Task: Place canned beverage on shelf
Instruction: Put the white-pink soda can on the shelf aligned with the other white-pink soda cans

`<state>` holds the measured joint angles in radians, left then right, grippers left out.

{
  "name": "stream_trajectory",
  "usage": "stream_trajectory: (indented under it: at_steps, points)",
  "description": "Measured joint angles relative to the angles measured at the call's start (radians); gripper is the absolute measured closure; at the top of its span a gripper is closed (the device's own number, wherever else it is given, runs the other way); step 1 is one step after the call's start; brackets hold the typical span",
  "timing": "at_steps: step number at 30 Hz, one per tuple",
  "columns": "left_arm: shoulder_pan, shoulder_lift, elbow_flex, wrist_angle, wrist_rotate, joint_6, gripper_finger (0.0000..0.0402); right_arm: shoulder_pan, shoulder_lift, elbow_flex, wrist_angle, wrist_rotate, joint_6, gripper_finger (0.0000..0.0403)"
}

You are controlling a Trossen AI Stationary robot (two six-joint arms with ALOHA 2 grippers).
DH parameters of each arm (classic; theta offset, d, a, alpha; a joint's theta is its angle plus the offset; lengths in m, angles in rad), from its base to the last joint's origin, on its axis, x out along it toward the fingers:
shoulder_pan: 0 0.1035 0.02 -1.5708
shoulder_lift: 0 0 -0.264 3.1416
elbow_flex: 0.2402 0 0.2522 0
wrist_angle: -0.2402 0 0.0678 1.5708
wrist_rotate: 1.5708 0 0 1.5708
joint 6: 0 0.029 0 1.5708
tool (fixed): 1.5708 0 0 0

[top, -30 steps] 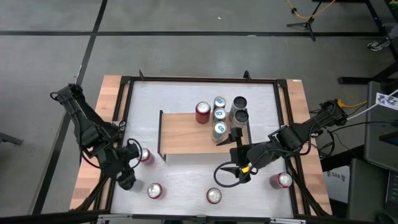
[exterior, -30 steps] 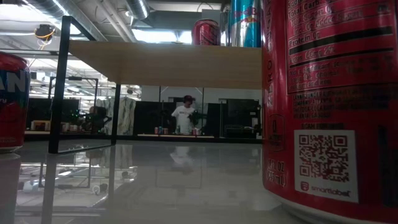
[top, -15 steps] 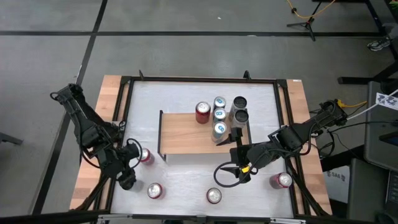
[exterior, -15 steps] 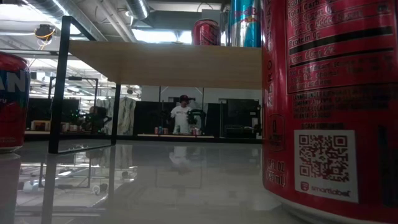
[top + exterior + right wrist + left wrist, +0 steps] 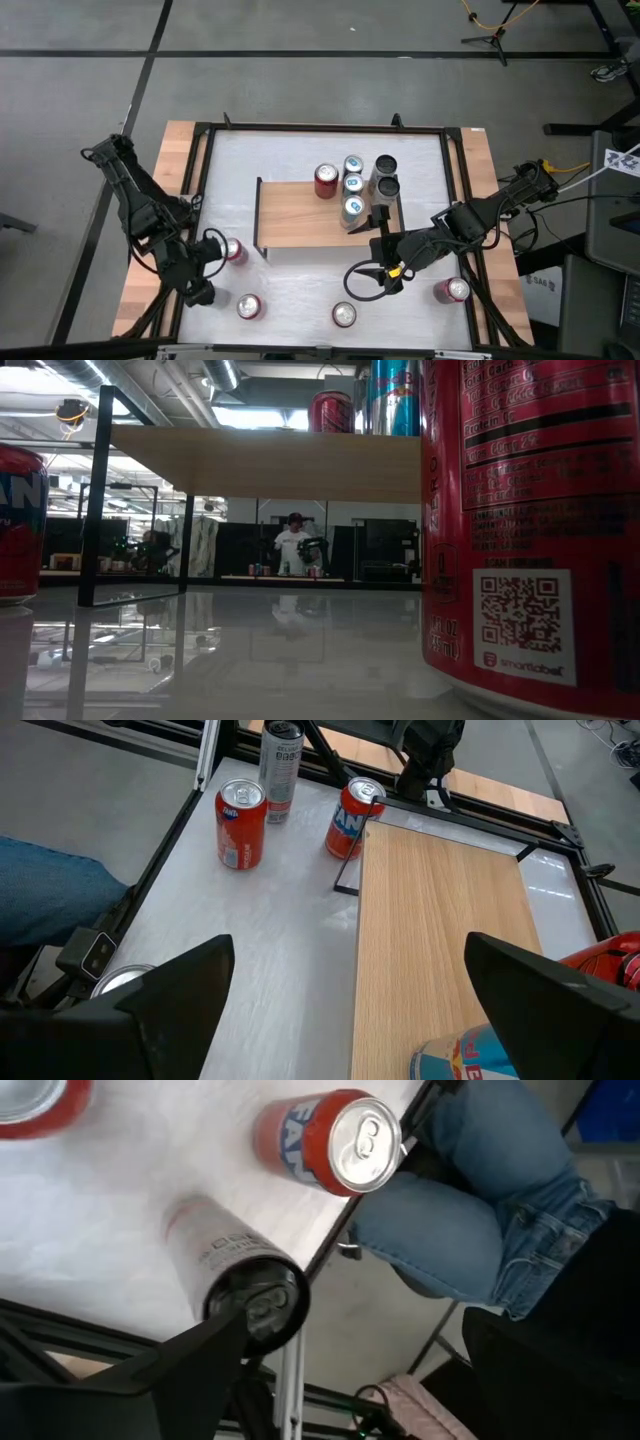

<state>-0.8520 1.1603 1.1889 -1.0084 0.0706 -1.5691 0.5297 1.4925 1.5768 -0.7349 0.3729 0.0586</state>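
Your left gripper (image 5: 203, 272) has just spread its fingers by the can (image 5: 233, 250) at the shelf's (image 5: 310, 215) eight o'clock, unplaced; right gripper (image 5: 385, 278) waits open.

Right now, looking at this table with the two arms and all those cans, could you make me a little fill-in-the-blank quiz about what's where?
1. The cans already on the shelf number ____.
2. The right claw hovers over the white tabletop with its fingers ____.
3. The shelf's top board is made of light ____.
4. The left claw is beside a ____ can near the shelf's corner.

Missing words: six; open; wood; red
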Motion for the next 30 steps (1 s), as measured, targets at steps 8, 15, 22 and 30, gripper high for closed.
stream_trajectory:
  at_steps: [8,15,22,30]
  points:
    - [-0.034,0.019,0.000,0.004,0.010,-0.138,0.0037,0.000,0.000,0.000,0.000,0.000,0.000,0.0017]
    - [-0.081,0.079,0.000,-0.012,0.118,-0.238,0.0037,0.000,0.000,0.000,0.000,0.000,0.000,0.0017]
    - [-0.101,0.128,0.000,-0.032,0.153,-0.281,0.0037,0.000,0.000,0.000,0.000,0.000,0.000,0.0017]
    - [-0.101,0.188,0.000,-0.063,0.153,-0.282,0.0037,0.000,0.000,0.000,0.000,0.000,0.000,0.0017]
